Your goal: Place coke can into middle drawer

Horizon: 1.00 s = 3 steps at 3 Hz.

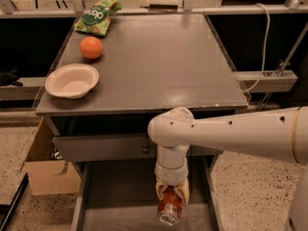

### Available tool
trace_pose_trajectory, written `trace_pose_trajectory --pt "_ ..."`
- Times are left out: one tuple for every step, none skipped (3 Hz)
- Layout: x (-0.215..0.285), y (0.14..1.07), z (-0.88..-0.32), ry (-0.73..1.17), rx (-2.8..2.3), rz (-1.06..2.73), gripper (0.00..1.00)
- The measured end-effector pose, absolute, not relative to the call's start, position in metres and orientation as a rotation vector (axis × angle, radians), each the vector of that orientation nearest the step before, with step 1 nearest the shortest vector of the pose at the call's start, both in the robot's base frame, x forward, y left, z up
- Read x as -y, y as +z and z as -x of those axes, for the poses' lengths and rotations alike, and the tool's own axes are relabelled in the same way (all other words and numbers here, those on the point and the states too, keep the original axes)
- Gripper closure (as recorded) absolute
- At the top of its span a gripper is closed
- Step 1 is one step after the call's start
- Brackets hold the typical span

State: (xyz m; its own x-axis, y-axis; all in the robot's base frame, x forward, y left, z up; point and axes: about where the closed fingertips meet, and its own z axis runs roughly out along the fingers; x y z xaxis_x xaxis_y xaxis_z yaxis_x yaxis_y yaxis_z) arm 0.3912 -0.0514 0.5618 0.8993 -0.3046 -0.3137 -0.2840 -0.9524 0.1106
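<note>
The coke can point(169, 207) is a small red-orange can with a shiny silver end facing down. My gripper point(171, 191) is shut on the coke can and holds it upright-tilted over the open middle drawer point(115, 196), at its right half. The white arm point(231, 129) comes in from the right and bends down in front of the cabinet. The drawer is pulled out, with a flat grey floor and low side walls; its front part is cut off at the bottom edge.
On the grey cabinet top point(154, 66) are a round orange fruit point(91, 47), a white bowl point(72, 80) and a green chip bag point(96, 16). The shut top drawer front point(106, 147) has a small knob. A cardboard box point(45, 170) stands at the left.
</note>
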Motion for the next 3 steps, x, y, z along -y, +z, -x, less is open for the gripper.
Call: trace_pose_trajectory --pt "0.055 0.560 -0.392 -0.520 0.493 -3.063 1.00" --pt "0.063 0.543 -0.396 -0.473 0.594 -3.227 1.00" --pt "0.063 0.543 -0.396 -0.473 0.594 -3.227 1.00"
